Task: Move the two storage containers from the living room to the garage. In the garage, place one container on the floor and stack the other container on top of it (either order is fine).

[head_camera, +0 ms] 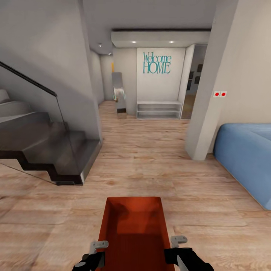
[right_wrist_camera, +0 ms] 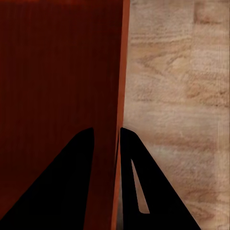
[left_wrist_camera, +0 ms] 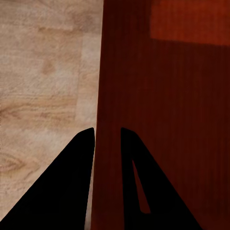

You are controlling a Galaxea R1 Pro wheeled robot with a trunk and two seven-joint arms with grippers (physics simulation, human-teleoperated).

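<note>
One orange-red storage container (head_camera: pixel 133 218), open-topped, is held low in front of me over light wood planks. My left gripper (head_camera: pixel 98 250) is shut on its left wall, and my right gripper (head_camera: pixel 177 244) is shut on its right wall. The left wrist view has the left gripper (left_wrist_camera: pixel 106 132) straddling the container's rim (left_wrist_camera: pixel 167 96), one finger on each side of it. In the right wrist view, the right gripper (right_wrist_camera: pixel 106 130) clamps the opposite wall (right_wrist_camera: pixel 57 72) the same way. The other container and the garage are out of view.
A dark staircase (head_camera: pixel 49 150) with a glass railing stands at the left. At the right are a blue sofa (head_camera: pixel 248 158) and a pale wall corner (head_camera: pixel 210 113). The wood floor (head_camera: pixel 150 165) runs ahead to a white shelf (head_camera: pixel 159 110) under a "Welcome HOME" sign.
</note>
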